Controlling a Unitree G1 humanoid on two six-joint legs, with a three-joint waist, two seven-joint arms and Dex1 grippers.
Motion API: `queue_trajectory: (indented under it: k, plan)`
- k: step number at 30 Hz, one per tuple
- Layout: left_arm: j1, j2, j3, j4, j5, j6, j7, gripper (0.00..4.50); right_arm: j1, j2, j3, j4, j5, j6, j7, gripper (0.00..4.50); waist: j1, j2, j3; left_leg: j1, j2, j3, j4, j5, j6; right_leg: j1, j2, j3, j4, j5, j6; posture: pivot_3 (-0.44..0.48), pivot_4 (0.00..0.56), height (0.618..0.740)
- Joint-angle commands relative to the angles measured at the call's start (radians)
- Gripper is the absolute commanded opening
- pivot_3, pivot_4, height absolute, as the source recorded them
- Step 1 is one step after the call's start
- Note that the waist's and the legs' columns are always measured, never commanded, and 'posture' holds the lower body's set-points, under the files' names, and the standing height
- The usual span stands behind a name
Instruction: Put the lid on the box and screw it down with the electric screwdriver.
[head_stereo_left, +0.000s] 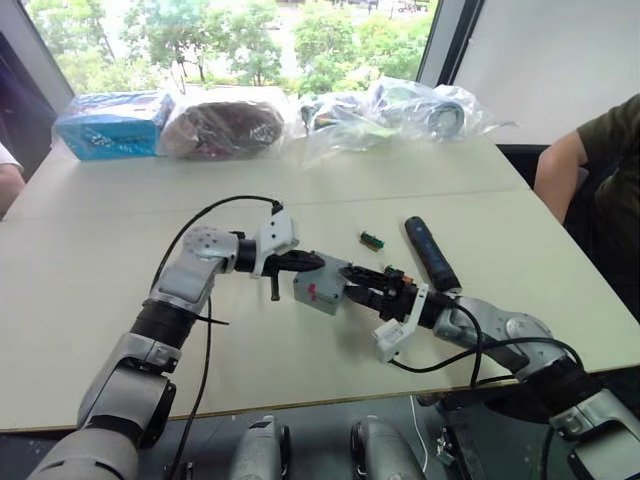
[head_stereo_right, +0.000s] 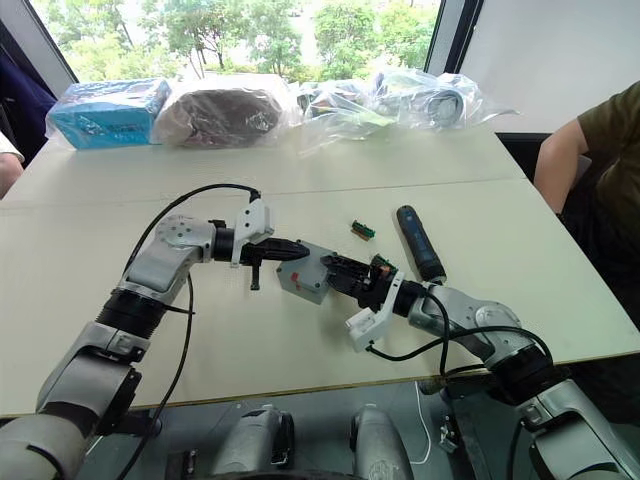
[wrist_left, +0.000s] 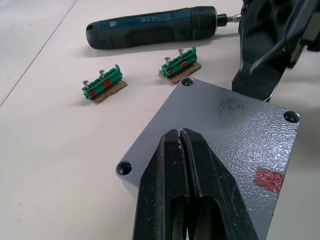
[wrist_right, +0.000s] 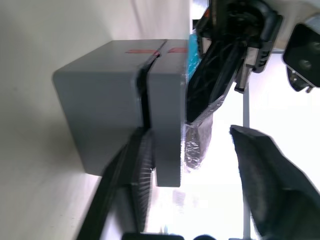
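The grey box (head_stereo_left: 318, 290) stands mid-table with the flat grey lid (wrist_left: 225, 125) lying on top of it; red marks on both line up at the seam. My left gripper (wrist_left: 180, 132) is shut, its fingertips pressed together and resting on the lid's top. From the right, my right gripper (head_stereo_left: 352, 280) stands open against the box (wrist_right: 100, 110). One finger touches the side at the seam below the lid (wrist_right: 169, 110), the other stands clear. The electric screwdriver (head_stereo_left: 431, 253) lies flat on the table behind the right arm, held by nothing.
Two small green blocks with screws (wrist_left: 102, 84) (wrist_left: 181, 62) lie between box and screwdriver. A blue package (head_stereo_left: 110, 122) and plastic bags (head_stereo_left: 400, 110) line the far edge. One person (head_stereo_left: 600, 170) sits at the right, and another's arm (head_stereo_left: 8, 180) shows at the left.
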Motion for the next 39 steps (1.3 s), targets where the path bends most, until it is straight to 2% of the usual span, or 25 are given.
queue_trajectory:
  k: [1, 2, 3, 10, 14, 17, 19, 20, 21, 26, 27, 33, 39]
  plan:
    - [0.022, 0.009, -0.026, 0.014, 0.038, 0.014, -0.006, 0.00, 0.010, -0.037, 0.003, 0.012, 0.001, -0.034, 0.034, 4.03, 0.000, 0.000, 0.000, 0.000, 0.000, 0.000, 0.000, 0.000, 0.000, 0.000, 0.000, 0.000, 0.000, 0.000, 0.000, 0.000, 0.150, 0.740]
    - [0.024, 0.009, -0.028, 0.015, 0.039, 0.017, -0.009, 0.00, 0.009, -0.043, -0.002, 0.013, 0.007, -0.038, 0.036, 4.35, 0.000, 0.000, -0.001, 0.000, 0.000, 0.000, 0.000, 0.000, 0.000, 0.000, 0.000, 0.000, 0.000, 0.000, 0.000, 0.000, 0.150, 0.740]
    - [0.027, 0.010, -0.033, 0.016, 0.044, 0.022, -0.009, 0.00, 0.006, -0.055, -0.006, 0.013, 0.012, -0.052, 0.036, 4.43, 0.000, 0.000, -0.001, 0.000, 0.000, 0.000, 0.000, 0.000, 0.000, 0.000, 0.000, 0.000, 0.000, 0.000, 0.000, 0.000, 0.150, 0.740]
    - [0.046, 0.012, -0.052, 0.010, 0.070, 0.031, -0.012, 0.00, 0.006, -0.104, -0.036, 0.015, 0.071, -0.128, 0.057, 4.43, -0.002, 0.000, -0.001, 0.000, 0.000, 0.000, 0.000, 0.000, 0.000, 0.000, 0.000, 0.000, 0.000, 0.000, 0.000, 0.000, 0.150, 0.740]
    - [0.047, -0.005, -0.010, -0.030, 0.017, 0.057, -0.007, 0.00, 0.023, -0.102, -0.052, -0.007, 0.284, -0.095, 0.187, 4.43, -0.001, 0.000, -0.001, 0.000, 0.000, 0.000, 0.000, 0.000, 0.000, 0.000, 0.000, 0.000, 0.000, 0.000, 0.000, 0.000, 0.150, 0.740]
    - [0.022, -0.003, 0.046, -0.087, -0.049, 0.126, -0.008, 0.00, 0.070, -0.089, -0.052, -0.075, 0.537, 0.076, 0.387, 3.79, 0.000, 0.000, -0.001, 0.000, 0.001, -0.001, 0.000, 0.000, 0.000, 0.000, 0.000, 0.000, 0.000, 0.000, 0.000, 0.000, 0.150, 0.740]
    - [0.001, 0.003, 0.074, -0.105, -0.067, 0.153, 0.008, 0.00, 0.107, -0.072, -0.060, -0.137, 0.676, 0.215, 0.490, 3.04, 0.000, 0.000, 0.000, 0.000, 0.001, -0.001, 0.000, 0.000, 0.000, 0.000, 0.000, 0.000, 0.000, 0.001, 0.002, 0.000, 0.150, 0.740]
    - [-0.007, 0.008, 0.082, -0.109, -0.066, 0.158, 0.018, 0.00, 0.122, -0.060, -0.069, -0.167, 0.722, 0.277, 0.521, 2.84, 0.000, -0.001, 0.000, -0.001, 0.001, -0.001, 0.000, 0.000, 0.000, 0.000, 0.000, 0.000, 0.000, 0.001, 0.002, 0.000, 0.150, 0.740]
    - [-0.012, 0.018, 0.092, -0.115, -0.068, 0.167, 0.023, 0.00, 0.135, -0.053, -0.071, -0.198, 0.761, 0.340, 0.559, 2.37, 0.000, -0.001, 0.000, -0.001, 0.001, -0.001, 0.000, 0.000, 0.000, 0.000, 0.000, 0.000, 0.000, 0.001, 0.002, 0.000, 0.150, 0.740]
    - [-0.001, 0.053, 0.116, -0.113, -0.053, 0.178, 0.050, 0.00, 0.159, -0.018, -0.076, -0.268, 0.816, 0.545, 0.661, 0.58, -0.001, -0.001, 0.000, -0.001, 0.002, -0.002, 0.000, 0.000, 0.000, -0.001, 0.000, 0.000, 0.000, 0.000, 0.000, 0.000, 0.150, 0.740]
    - [0.009, 0.061, 0.113, -0.103, -0.041, 0.166, 0.053, 0.00, 0.155, -0.001, -0.072, -0.265, 0.807, 0.583, 0.665, 0.08, 0.000, -0.001, 0.000, -0.001, 0.002, -0.002, 0.000, 0.000, 0.000, -0.001, 0.000, -0.001, 0.000, 0.000, 0.000, 0.000, 0.150, 0.740]
    - [0.055, 0.061, 0.109, -0.038, -0.015, 0.114, 0.093, 0.00, 0.132, 0.093, -0.069, -0.243, 0.729, 0.725, 0.643, 0.08, 0.002, -0.001, 0.000, -0.002, 0.001, -0.001, 0.000, 0.000, 0.000, -0.002, 0.000, -0.001, 0.000, 0.000, 0.000, 0.000, 0.150, 0.740]
    - [0.085, 0.048, 0.065, 0.006, 0.023, 0.054, 0.089, 0.00, 0.120, 0.136, -0.061, -0.264, 0.706, 0.802, 0.671, 0.08, 0.003, -0.001, 0.000, -0.002, 0.001, -0.001, 0.000, 0.000, 0.000, -0.003, -0.001, -0.001, 0.000, 0.000, 0.000, 0.000, 0.150, 0.740]
